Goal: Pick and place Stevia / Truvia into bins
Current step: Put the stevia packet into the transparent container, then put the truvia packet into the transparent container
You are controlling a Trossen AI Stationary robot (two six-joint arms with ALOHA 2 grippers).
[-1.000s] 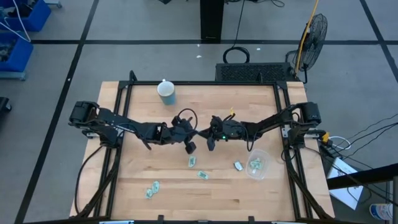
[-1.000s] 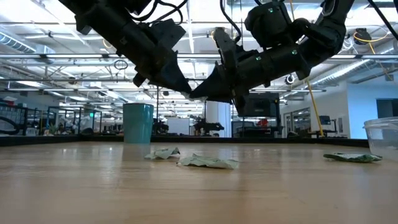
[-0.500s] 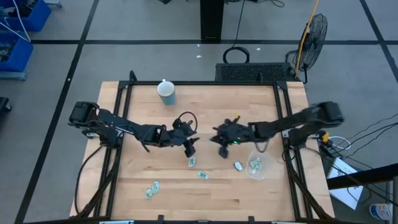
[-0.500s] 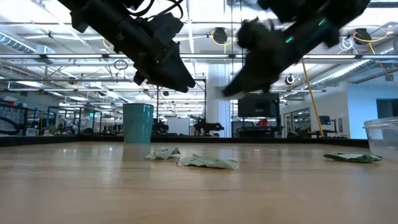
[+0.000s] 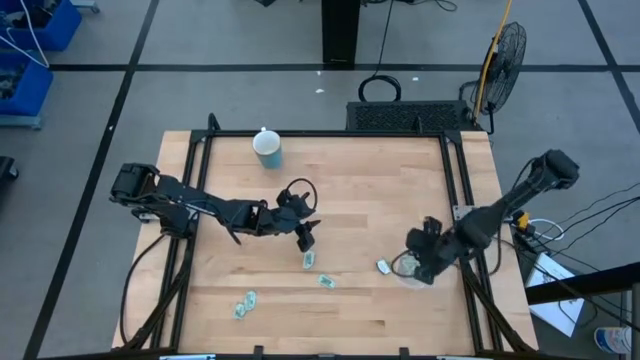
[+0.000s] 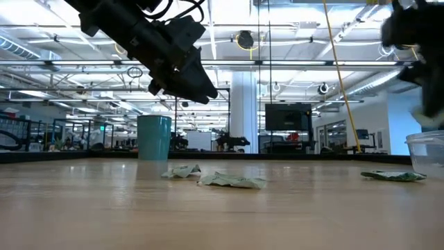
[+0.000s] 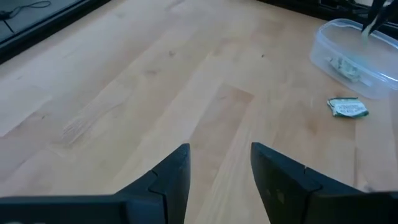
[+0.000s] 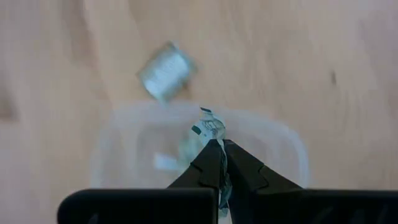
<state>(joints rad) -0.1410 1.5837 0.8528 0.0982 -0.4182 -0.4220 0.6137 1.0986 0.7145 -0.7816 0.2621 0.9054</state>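
Several pale green and white Stevia sachets lie flat on the wooden table: one (image 5: pixel 310 260) just near of my left gripper, others toward the table's middle and near left, and one (image 5: pixel 383 267) beside the clear bin (image 5: pixel 412 270). The bin stands near the table's right edge with sachets (image 7: pixel 343 66) inside. My right gripper (image 5: pixel 428 262) hovers over the bin, shut on a crumpled sachet (image 8: pixel 210 127). Above the table's middle, my left gripper (image 7: pixel 219 167) is open with nothing between its fingers. My right gripper pinches the crumpled sachet by its one end (image 8: pixel 214 138) between its two fingertips. The fingers point down from above. The rest of the sachet sticks out past the tips, lifted clear, over the bin's open mouth (image 8: pixel 155 134).
A light blue cup (image 5: pixel 267 148) stands at the far side of the table, left of centre. Black frame rails (image 5: pixel 455 175) run along the table's left and right edges. Bare wood lies between the two grippers.
My right gripper has swung from the table's middle toward the right and near edges, carrying the sachet to above the bin. My left gripper, which met it tip to tip a second ago, has opened and stayed near the middle.
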